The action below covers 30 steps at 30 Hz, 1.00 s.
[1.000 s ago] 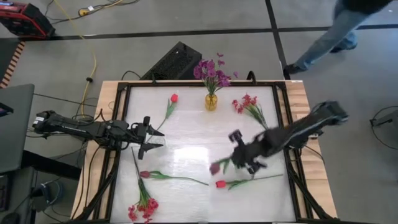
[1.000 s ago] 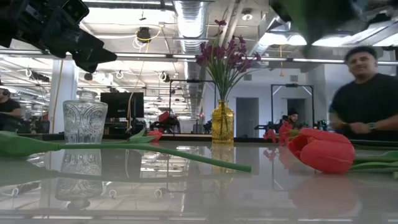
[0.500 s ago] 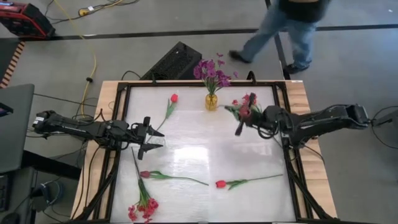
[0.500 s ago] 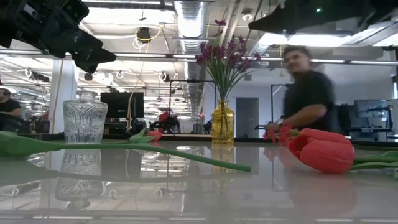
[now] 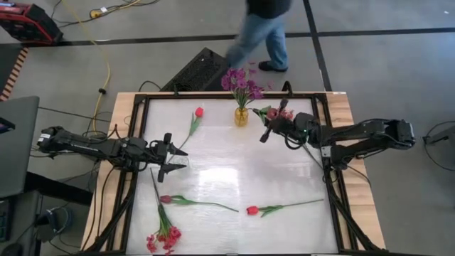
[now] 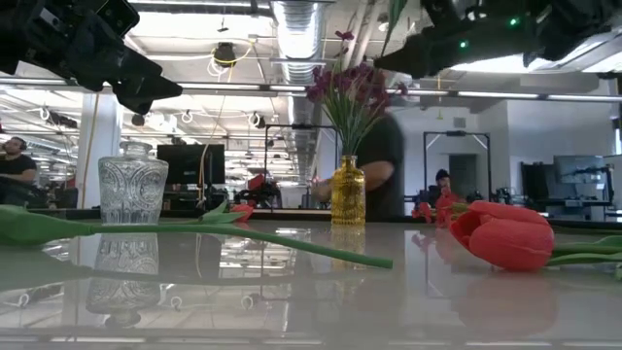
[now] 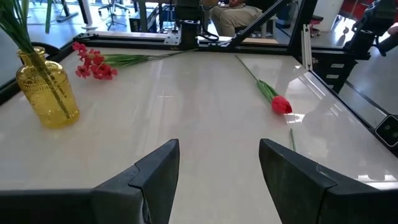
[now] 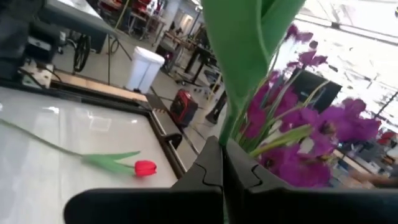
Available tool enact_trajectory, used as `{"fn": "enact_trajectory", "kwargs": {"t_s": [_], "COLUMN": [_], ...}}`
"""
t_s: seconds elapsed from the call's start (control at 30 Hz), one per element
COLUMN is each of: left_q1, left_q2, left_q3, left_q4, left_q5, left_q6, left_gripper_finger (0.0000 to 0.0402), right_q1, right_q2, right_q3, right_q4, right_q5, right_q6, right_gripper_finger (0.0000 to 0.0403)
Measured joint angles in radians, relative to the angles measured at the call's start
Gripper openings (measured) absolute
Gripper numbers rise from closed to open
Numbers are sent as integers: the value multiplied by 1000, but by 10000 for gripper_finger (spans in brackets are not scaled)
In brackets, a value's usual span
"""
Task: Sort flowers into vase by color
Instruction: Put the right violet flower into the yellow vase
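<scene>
My right gripper (image 5: 274,126) (image 8: 222,163) hovers just right of the yellow vase (image 5: 242,116) (image 6: 348,192), shut on a flower with a green stem (image 8: 239,56). The flower's bloom is out of the wrist view. The vase holds purple flowers (image 5: 242,82). Lying flat on the table are a red tulip (image 5: 199,112), a maroon tulip (image 5: 166,199), another red tulip (image 5: 251,210) and pink-red clusters (image 5: 164,238) (image 5: 286,114). My left gripper (image 5: 173,161) (image 7: 217,180) hangs open above the table's left side, with nothing between its fingers. My right gripper pinches the flower's green stem (image 8: 231,130) between its two shut fingers. The fingers lie about level, coming from the table's right, and cross the stem. The stem rises out of the fingers and the flower is lifted clear of the table.
A clear glass vase (image 6: 133,188) stands on the table in the low view. The table's black frame rail (image 5: 327,163) runs along its edges. A person (image 5: 264,28) walks on the floor behind the far edge. The middle of the white table top (image 5: 227,163) is bare.
My right gripper has carried a dark maroon tulip up off the table's near middle toward the far edge, stopping beside the yellow vase. It has tipped from pointing down to about level, staying shut. The person behind the table has walked from right to left.
</scene>
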Motion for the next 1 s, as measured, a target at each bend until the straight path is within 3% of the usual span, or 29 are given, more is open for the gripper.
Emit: {"fn": "enact_trajectory", "kwargs": {"t_s": [0.47, 1.0], "left_q1": [0, 0], "left_q2": [0, 0], "left_q3": [0, 0], "left_q4": [-39, -38], "left_q5": [0, -3], "left_q6": [1, 19], "left_gripper_finger": [210, 210], "right_q1": [-37, -62], "right_q2": [83, 84], "right_q3": [51, 51], "right_q4": [0, -40], "right_q5": [27, 35], "right_q6": [-5, 30], "right_gripper_finger": [17, 17]}}
